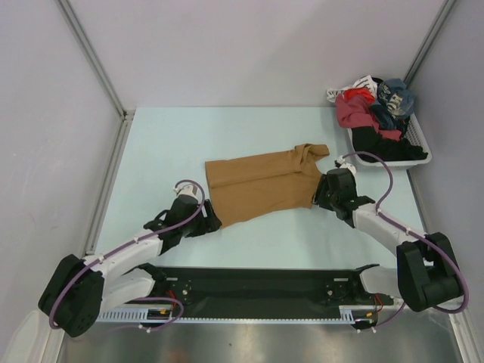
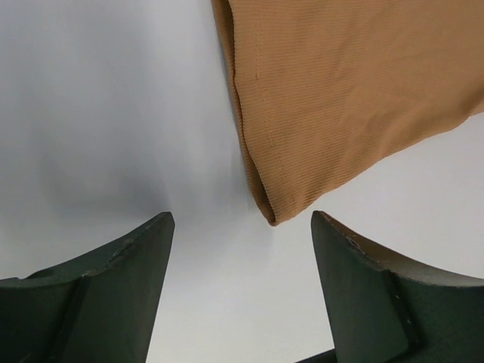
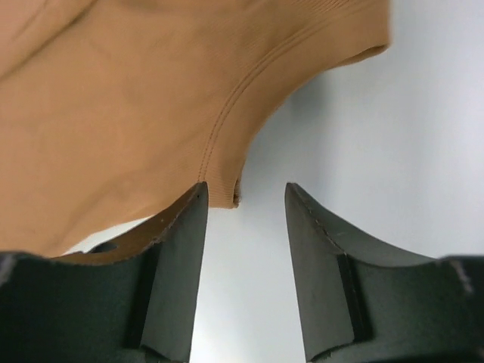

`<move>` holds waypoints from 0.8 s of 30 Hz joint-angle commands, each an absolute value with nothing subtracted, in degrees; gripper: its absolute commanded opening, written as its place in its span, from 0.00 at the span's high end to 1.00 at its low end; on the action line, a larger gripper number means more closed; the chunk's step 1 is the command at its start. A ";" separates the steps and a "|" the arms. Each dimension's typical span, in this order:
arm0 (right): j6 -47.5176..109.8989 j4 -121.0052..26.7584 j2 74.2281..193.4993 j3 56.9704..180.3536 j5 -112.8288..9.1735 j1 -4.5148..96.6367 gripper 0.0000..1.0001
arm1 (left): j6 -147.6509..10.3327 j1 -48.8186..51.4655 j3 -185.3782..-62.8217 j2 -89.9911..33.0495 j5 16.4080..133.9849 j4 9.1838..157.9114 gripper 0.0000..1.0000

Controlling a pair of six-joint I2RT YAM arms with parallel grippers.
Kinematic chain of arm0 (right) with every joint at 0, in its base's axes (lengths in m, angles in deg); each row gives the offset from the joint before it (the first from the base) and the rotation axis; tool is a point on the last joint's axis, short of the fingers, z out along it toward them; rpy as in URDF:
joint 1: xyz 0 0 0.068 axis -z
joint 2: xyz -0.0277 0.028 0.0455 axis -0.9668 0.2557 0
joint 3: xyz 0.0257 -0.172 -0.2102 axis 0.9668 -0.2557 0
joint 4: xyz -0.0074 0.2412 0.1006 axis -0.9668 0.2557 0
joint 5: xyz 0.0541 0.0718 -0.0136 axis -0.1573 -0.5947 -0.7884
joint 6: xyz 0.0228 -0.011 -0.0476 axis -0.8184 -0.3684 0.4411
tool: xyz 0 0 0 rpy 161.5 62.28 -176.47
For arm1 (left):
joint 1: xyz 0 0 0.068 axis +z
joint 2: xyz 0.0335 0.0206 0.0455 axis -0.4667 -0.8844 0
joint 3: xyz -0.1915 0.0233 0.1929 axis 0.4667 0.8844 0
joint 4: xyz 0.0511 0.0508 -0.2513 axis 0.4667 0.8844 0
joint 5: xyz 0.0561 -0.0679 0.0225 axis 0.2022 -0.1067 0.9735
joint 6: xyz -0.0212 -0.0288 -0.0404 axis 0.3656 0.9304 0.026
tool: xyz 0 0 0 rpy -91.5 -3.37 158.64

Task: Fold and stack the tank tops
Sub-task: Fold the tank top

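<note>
A tan-brown tank top lies folded in the middle of the table, its straps bunched at the far right end. My left gripper sits at its near left corner, open, with that corner just beyond the fingertips and nothing between them. My right gripper is at the cloth's right edge, open; the armhole hem ends at the tip of its left finger, free of the jaws. A slate-blue tank top cannot be picked out in these views.
A white basket at the back right holds a heap of mixed clothes, red, black and blue. Walls close the table on the left, back and right. A black rail with the arm bases runs along the near edge.
</note>
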State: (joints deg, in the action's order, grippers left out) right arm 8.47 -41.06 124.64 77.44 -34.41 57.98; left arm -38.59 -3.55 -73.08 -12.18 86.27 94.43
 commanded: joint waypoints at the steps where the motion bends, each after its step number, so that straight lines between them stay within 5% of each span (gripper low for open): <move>1: 10.15 -41.04 124.41 76.16 -39.96 57.43 0.49 | -35.86 -5.57 -73.99 -13.79 86.97 91.45 0.21; 16: 10.32 -44.29 132.67 76.78 -43.66 55.68 0.58 | -30.40 -9.62 -75.49 -21.18 90.40 89.61 0.32; 24: 11.02 -44.91 133.03 77.13 -43.66 55.68 0.99 | -29.26 -9.62 -74.52 -21.88 91.01 88.11 0.47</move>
State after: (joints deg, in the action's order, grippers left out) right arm 9.93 -43.90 132.70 76.15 -43.56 55.92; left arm -30.61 -9.17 -74.96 -21.33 90.11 87.67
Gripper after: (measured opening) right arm 0.054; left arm 0.536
